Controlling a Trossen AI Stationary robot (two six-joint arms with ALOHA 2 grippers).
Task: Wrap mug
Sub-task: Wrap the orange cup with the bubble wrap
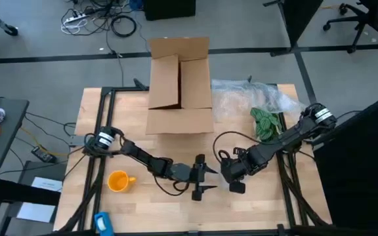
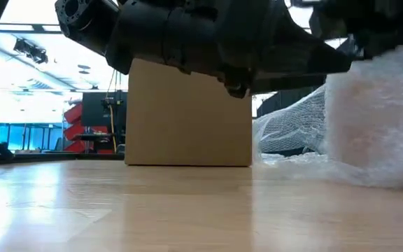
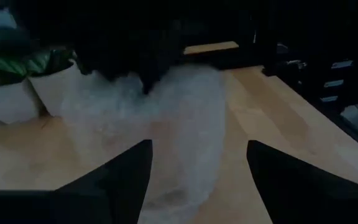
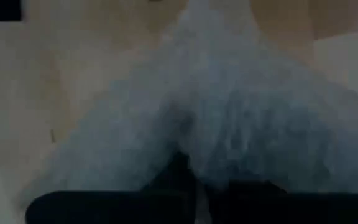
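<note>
Mug (image 1: pixel 119 181) only in high view; wrist views: bubble wrap (image 3: pixel 185 124).

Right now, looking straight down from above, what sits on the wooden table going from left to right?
Small yellow-orange glossy mug → left gripper → right gripper → green leafy plant. The cardboard box and the clear crinkly plastic sheet overlap these in the order, so they are left out.

Yellow-orange mug (image 1: pixel 118 181), brown cardboard box (image 1: pixel 179 85) — green-leaved plant (image 1: pixel 266 122), pale wood table (image 1: pixel 261 203).
</note>
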